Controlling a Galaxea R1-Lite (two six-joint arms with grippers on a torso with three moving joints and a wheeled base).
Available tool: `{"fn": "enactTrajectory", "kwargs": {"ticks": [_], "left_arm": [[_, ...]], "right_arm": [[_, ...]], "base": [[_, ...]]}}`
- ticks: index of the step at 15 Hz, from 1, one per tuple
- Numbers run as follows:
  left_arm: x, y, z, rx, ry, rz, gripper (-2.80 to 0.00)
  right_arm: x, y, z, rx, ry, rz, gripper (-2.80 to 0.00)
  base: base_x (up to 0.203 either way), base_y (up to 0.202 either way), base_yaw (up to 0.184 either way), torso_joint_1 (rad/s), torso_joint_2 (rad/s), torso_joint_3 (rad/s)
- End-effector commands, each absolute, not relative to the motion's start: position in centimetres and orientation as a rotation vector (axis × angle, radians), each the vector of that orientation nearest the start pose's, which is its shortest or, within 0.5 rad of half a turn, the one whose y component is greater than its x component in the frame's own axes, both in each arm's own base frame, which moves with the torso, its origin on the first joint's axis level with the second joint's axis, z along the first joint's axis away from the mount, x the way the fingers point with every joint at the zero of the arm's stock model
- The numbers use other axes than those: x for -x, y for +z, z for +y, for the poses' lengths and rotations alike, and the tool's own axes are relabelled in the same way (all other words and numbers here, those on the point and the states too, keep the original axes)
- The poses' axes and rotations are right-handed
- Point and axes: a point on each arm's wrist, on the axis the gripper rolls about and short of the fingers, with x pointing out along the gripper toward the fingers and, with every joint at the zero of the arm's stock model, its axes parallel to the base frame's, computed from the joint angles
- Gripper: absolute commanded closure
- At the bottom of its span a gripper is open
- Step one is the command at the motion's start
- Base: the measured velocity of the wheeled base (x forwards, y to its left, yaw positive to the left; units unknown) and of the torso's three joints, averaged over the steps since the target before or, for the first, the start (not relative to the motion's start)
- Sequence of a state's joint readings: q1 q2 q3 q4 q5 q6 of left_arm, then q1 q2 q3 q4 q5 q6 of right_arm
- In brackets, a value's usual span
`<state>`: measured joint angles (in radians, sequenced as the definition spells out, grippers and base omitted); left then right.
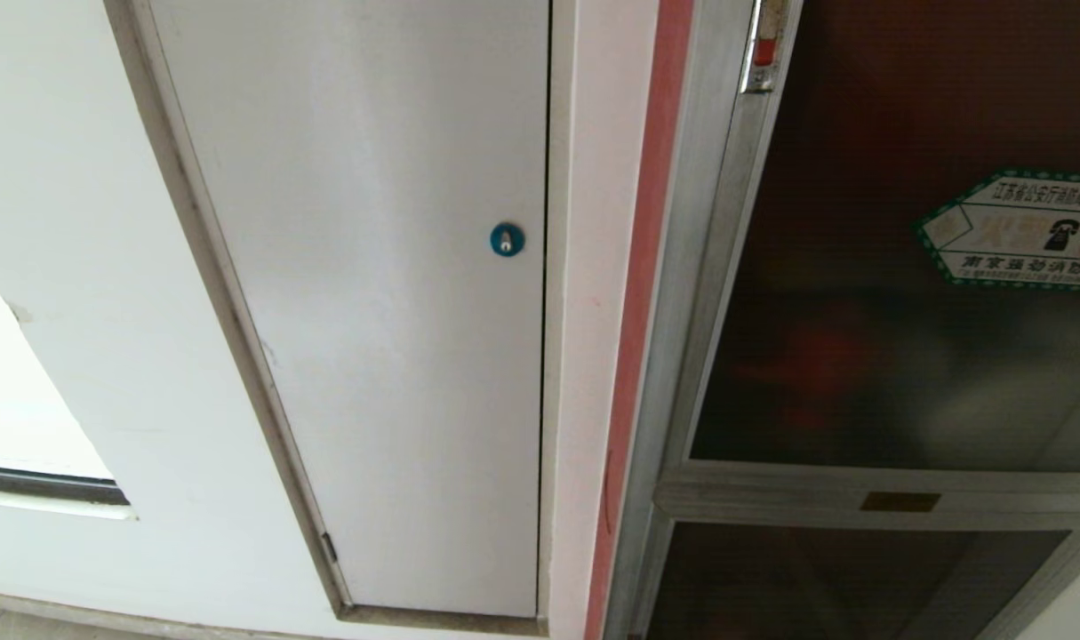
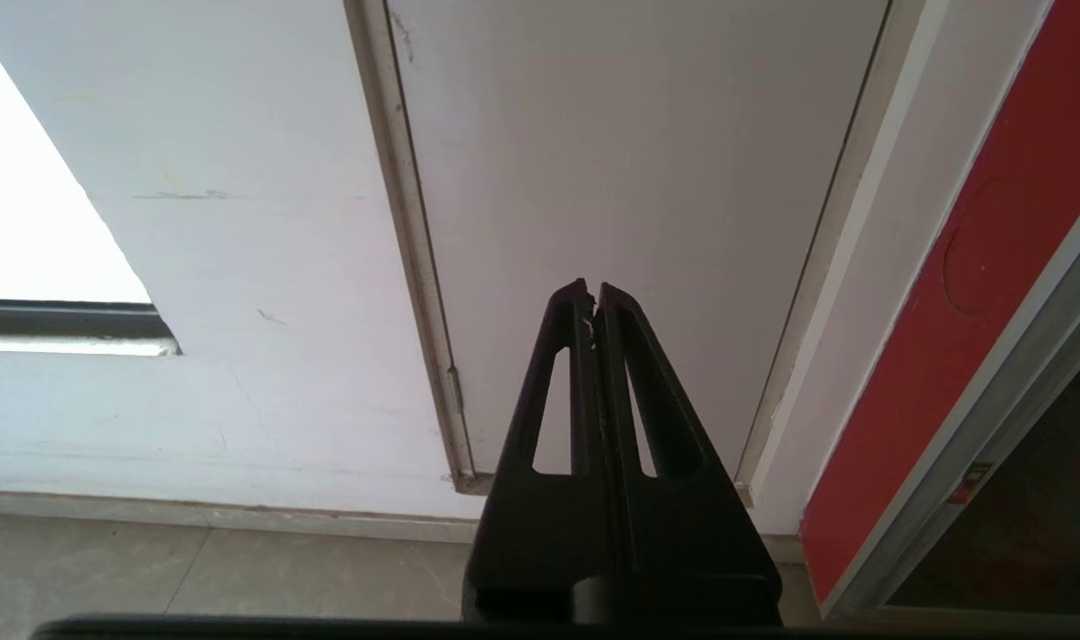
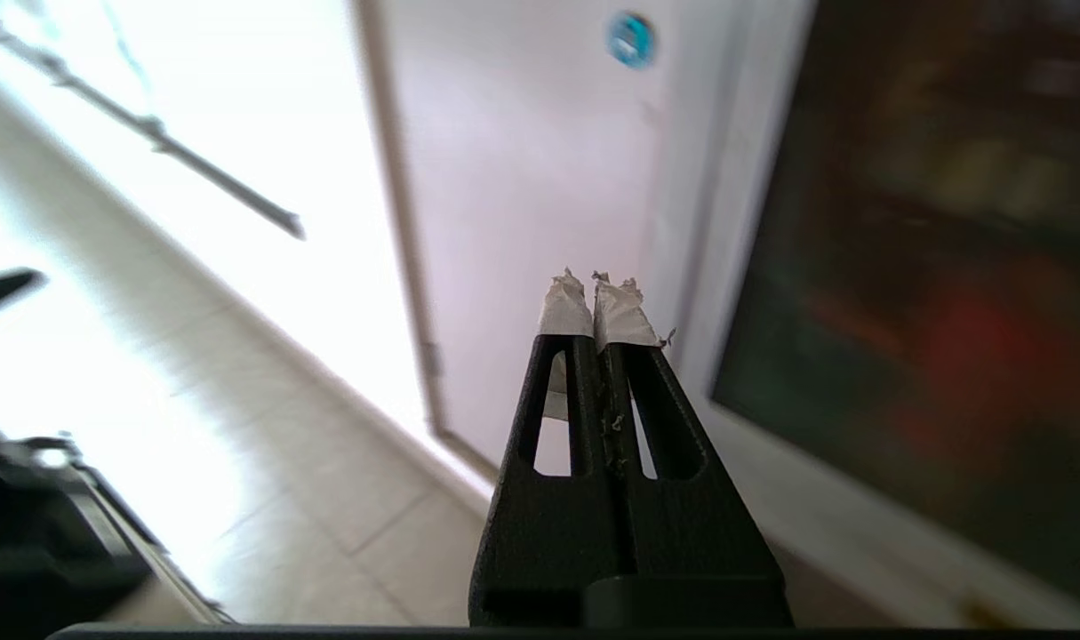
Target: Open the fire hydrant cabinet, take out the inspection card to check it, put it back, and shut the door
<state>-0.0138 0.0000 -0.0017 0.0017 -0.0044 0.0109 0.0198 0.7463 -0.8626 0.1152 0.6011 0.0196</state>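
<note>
Black plastic fingers fill the near part of both wrist views. The left gripper [image 2: 592,289] is pressed shut, tip against tip, holding nothing, and points low at the wall where the white door [image 2: 628,204] meets the tiled floor [image 2: 220,569]. The right gripper [image 3: 595,289] is also closed and empty — its tips are wrapped in frayed white tape — and it points toward the lower right part of the white door, below the blue lock. Neither arm shows in the head view.

Beyond the grippers, the white door stands closed in its grey frame, with a round blue lock [image 1: 507,239] near its right edge. To its right runs a narrow band of white wall [image 1: 593,267], then a red strip [image 1: 651,267], then the silver metal frame of the fire hydrant cabinet [image 1: 708,267].

The cabinet's door [image 1: 860,267] is shut — a dark tinted glass panel, with blurred red and pale shapes showing dimly through it. A green-bordered white sticker [image 1: 1020,231] sits on the glass toward the right, and a small red-marked latch [image 1: 764,44] sits on the frame near the top. Below a silver crossbar with a small brass plate [image 1: 900,501] lies a second, smaller dark panel [image 1: 842,582]. The inspection card cannot be made out through the glass.
</note>
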Motion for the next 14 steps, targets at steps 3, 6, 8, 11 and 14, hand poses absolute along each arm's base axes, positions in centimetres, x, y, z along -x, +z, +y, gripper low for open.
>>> {"fn": "enactTrajectory", "kwargs": {"ticks": [3, 6, 8, 11, 14], "left_arm": [[2.3, 7.6, 0.0, -0.011, -0.018, 0.001, 0.00], [2.3, 7.6, 0.0, -0.011, -0.018, 0.001, 0.00], [2.3, 7.6, 0.0, -0.011, -0.018, 0.000, 0.00], [2.3, 7.6, 0.0, -0.011, -0.018, 0.000, 0.00], [2.3, 7.6, 0.0, -0.011, -0.018, 0.001, 0.00]], "right_arm": [[-12.7, 35.0, 2.8, -0.055, 0.742, 0.091, 0.00], [-17.0, 37.9, 4.6, -0.113, 0.785, 0.119, 0.00], [-19.2, 39.2, 5.3, -0.136, 0.778, 0.116, 0.00], [-21.6, 39.5, 5.9, -0.145, 0.765, 0.126, 0.00], [-23.4, 40.0, 6.2, -0.142, 0.717, 0.105, 0.00]], "base": [[0.000, 0.000, 0.000, 0.000, 0.00, 0.000], [0.000, 0.000, 0.000, 0.000, 0.00, 0.000], [0.000, 0.000, 0.000, 0.000, 0.00, 0.000], [0.000, 0.000, 0.000, 0.000, 0.00, 0.000], [0.000, 0.000, 0.000, 0.000, 0.00, 0.000]]}}
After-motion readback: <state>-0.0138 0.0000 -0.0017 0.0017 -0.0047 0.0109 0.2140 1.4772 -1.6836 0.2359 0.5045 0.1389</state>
